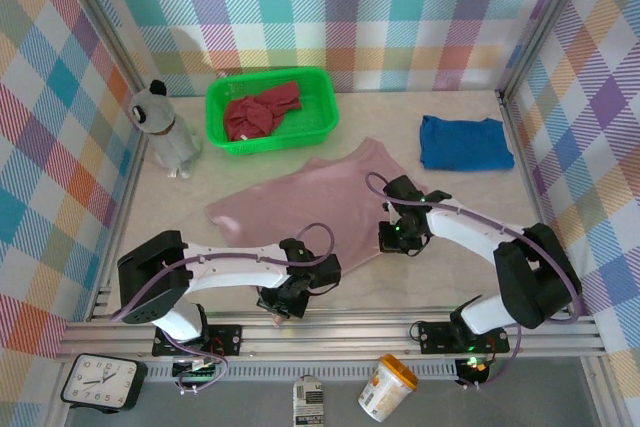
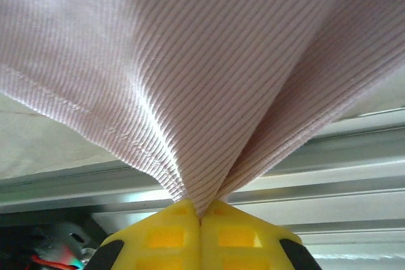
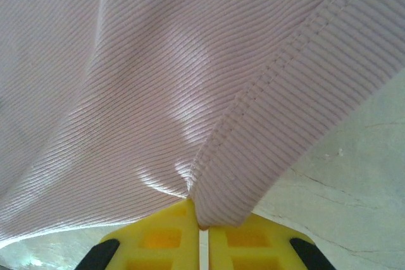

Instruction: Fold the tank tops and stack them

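The ribbed mauve-pink top (image 1: 310,197) lies spread across the middle of the bench (image 1: 480,197), its near hem pinched up at two spots. The blue top (image 1: 465,142) sits folded at the far right. The dark red top (image 1: 262,112) lies crumpled inside the green basket (image 1: 300,139).

The spread tank top (image 1: 310,202) lies in the middle of the surface (image 1: 480,192). Behind it, at the far left-centre, stands the basket (image 1: 325,112) with the crumpled tank top (image 1: 262,112) inside. The plush toy (image 1: 165,127) stands upright just left of the basket. The folded tank top (image 1: 465,142) lies at the far right, close beside the spread one. The left gripper (image 1: 283,305) sits at the spread tank top's near edge with the hem pinched between its fingers. The right gripper (image 1: 392,240) does likewise at the right edge. Nearer than the rail (image 1: 340,332), the alarm clock (image 1: 98,382) lies at the left and the tub (image 1: 387,387) right of centre.
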Robot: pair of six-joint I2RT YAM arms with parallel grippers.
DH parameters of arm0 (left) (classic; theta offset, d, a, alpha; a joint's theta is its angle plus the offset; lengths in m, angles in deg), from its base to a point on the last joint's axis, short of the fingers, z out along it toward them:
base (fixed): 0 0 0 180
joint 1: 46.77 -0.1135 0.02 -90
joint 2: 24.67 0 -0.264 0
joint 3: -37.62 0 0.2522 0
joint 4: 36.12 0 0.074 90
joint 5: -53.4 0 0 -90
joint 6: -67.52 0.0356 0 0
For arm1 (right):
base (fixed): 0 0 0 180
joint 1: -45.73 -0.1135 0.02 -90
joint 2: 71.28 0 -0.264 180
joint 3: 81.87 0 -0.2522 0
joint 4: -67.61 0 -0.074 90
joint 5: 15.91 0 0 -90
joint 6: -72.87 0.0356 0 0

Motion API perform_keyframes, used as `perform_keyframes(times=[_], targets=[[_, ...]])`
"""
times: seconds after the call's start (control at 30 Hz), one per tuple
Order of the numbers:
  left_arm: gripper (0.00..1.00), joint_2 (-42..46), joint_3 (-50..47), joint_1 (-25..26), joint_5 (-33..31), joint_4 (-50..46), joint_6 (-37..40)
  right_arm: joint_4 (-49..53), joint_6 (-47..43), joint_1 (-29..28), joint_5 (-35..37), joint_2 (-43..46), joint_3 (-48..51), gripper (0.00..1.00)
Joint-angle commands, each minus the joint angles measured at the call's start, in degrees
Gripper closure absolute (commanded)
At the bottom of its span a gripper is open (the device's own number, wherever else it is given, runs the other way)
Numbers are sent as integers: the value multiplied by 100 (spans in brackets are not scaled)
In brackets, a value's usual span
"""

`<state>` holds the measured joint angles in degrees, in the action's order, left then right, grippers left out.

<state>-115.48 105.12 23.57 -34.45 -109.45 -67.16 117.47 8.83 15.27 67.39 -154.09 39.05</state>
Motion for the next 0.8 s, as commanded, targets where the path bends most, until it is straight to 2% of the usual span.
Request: perform_keyframes(times=[0.0,0.17,0.5,0.77], targets=[[98,-130,197,-40,270,-27,280,330,-198,-13,-106,-47,-49,88],[99,23,233,-348,299,-231,439,632,-419,5,-57,-122,-580,88],[99,756,14,-1386,478,-483,759,671,-703,82,-156,-876,-1434,87],[99,765,-31,-1901,532,-575,982,546,-775,280,-338,-1250,-1825,87]])
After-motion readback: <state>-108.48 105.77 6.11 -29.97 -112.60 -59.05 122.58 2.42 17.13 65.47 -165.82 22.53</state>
